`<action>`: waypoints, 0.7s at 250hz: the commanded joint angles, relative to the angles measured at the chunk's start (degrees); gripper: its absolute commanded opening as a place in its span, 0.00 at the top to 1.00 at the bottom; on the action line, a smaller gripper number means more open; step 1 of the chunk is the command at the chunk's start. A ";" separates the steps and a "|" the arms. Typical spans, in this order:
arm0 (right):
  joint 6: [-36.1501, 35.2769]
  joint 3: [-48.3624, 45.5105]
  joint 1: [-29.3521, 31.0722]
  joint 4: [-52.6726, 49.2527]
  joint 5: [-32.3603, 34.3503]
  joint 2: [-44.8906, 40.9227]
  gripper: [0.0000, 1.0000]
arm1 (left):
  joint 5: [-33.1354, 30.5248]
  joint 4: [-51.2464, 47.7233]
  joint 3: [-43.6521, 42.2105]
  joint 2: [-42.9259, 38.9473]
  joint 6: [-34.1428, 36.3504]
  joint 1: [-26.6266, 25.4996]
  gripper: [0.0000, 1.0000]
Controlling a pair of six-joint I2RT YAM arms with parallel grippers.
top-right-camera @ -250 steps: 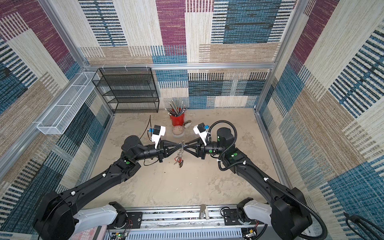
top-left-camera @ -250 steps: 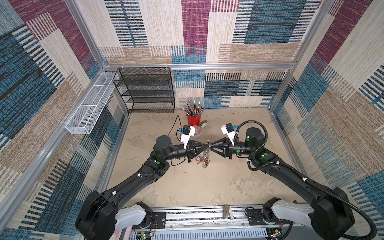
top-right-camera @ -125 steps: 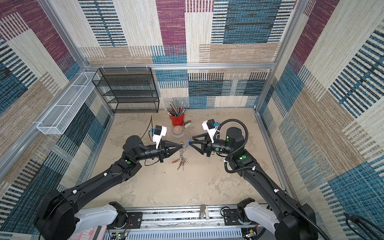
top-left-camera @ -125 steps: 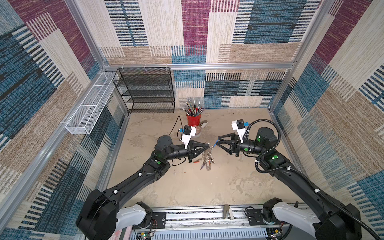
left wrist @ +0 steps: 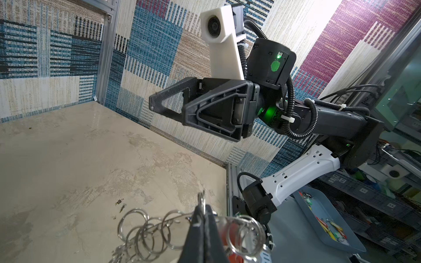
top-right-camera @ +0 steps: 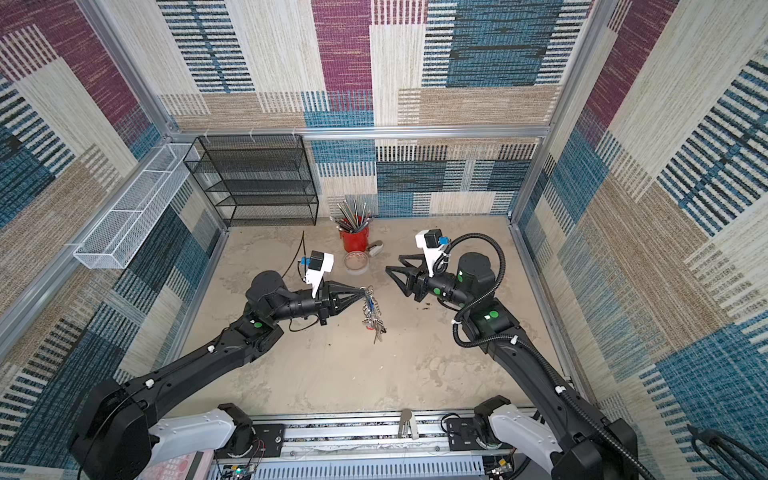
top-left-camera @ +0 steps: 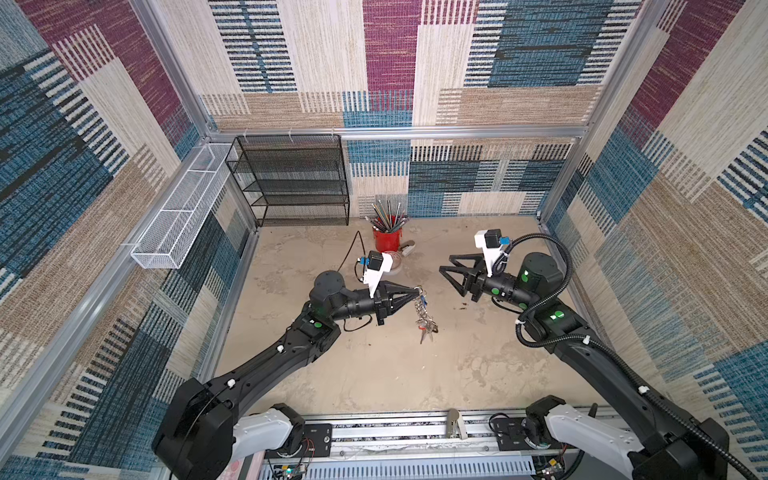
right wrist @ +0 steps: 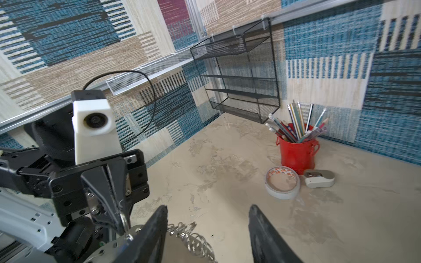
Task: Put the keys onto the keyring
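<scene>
Keyring [top-left-camera: 420, 308]: hangs from the tips of the left gripper [top-left-camera: 417, 291] above the middle of the table [top-left-camera: 374, 374], its split rings [left wrist: 145, 232] fanned out below the grip.
Keys [top-left-camera: 427, 328]: a small bunch dangles at the low end of the keyring, with a red tag [top-right-camera: 369, 326] among them. How many keys are threaded is too small to tell.
Left gripper: jaws pressed together on the keyring's upper edge, in the same place as a second ago.
Right gripper [top-left-camera: 446, 264]: a second ago it met the left gripper tip to tip at the keyring. Now it is drawn back to its own side, well apart, with its jaws spread and nothing between its fingers [right wrist: 155, 232].
Change: the two-handed hold has become a one-handed hold, and the bunch now swings free under the left tips.
Meaning: the right gripper has probably let go after working a key on. No loose key shows on the table in the top views, so the task looks close to done.
Risk: the whole weight hangs from one narrow pinch, so a jolt could slip it.
Bystanders: the tape roll [right wrist: 282, 182] and the red pencil cup [right wrist: 296, 152] stand near the back wall, clear of both arms.
</scene>
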 commanded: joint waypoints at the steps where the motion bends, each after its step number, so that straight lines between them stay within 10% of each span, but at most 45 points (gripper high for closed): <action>1: -0.57 0.42 -0.39 0.16 3.44 -0.70 0.38 | 0.94 3.57 0.83 -0.09 0.37 0.03 1.00; 175: -0.99 -1.10 6.63 7.25 -15.90 7.20 0.44 | 2.47 3.95 1.48 0.17 -0.12 -0.17 1.00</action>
